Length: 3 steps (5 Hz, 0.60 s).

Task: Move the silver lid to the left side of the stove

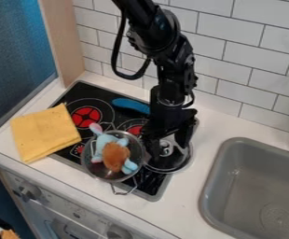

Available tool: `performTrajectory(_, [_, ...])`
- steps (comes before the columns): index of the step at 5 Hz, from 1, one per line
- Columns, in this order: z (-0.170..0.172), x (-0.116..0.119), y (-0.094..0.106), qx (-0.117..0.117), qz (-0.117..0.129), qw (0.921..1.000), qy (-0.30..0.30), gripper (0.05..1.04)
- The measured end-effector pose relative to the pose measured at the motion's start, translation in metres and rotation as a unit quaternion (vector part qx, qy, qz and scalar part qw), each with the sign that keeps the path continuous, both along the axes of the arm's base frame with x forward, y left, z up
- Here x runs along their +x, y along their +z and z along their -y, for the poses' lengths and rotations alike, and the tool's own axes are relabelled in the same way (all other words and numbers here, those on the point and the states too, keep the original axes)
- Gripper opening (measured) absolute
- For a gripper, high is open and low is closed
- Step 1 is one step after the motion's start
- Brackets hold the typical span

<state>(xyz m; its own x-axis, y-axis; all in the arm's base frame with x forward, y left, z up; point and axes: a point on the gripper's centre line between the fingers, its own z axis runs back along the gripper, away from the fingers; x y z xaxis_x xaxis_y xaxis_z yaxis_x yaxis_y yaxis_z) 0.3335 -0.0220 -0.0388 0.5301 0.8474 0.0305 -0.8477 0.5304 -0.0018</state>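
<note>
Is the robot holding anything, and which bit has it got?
It doesn't look like it's holding anything. The claw is open over the silver lid, with its fingers apart on either side of the knob.

No text, label, number or sign is legible in the camera view. Small marks on the white control panel (58,204), lower left of the frame, are too small to read.

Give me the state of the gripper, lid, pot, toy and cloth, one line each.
Gripper: open, lowered around the lid's knob
Silver lid: knob up, off the pot
Pot: uncovered, toy inside
Plush toy: lying in the pot
Yellow cloth: folded
</note>
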Motion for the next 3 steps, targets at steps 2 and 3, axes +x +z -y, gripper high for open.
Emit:
performTrajectory(2, [0.001,0.003,0.037,-0.033,0.035,0.9988,-0.005,1.000])
performTrajectory(3, [-0.001,0.003,0.061,-0.036,0.058,0.9976,-0.003,1.000])
